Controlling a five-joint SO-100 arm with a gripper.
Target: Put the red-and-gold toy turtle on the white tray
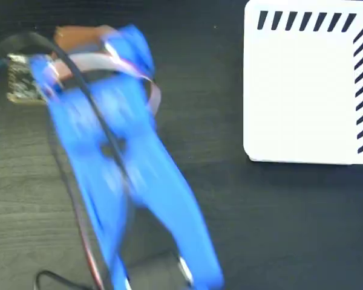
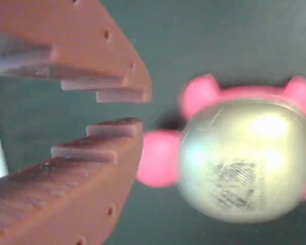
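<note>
The red-and-gold toy turtle [image 2: 245, 158] is being shown only in the wrist view, where it is filling the right half of the picture: a shiny gold domed shell with a small dark print, and pink-red feet and head poking out at its left and top edges. In the fixed view the turtle is not being seen at all; that view is being taken up by the blurred blue arm [image 1: 127, 175], which is stretching from the lower middle up to the upper left, with grey and black cables [image 1: 85, 90] running along it and a small circuit board [image 1: 21, 81] at its upper left end.

The orange jaws [image 2: 138, 109] are being seen in the wrist view at the left, stepped along their inner edges and standing slightly parted, with only a narrow gap between the tips and nothing held between them. The turtle is lying just to the right of the tips, beside them rather than between them; whether one red foot is being touched by the lower tip cannot be told through the blur.

The white tray [image 1: 302, 90], with black diagonal stripes along its top and right edges, is being shown in the fixed view at the upper right, well apart from the arm. The surface [image 1: 278, 229] is dark with a faint wood grain
</note>
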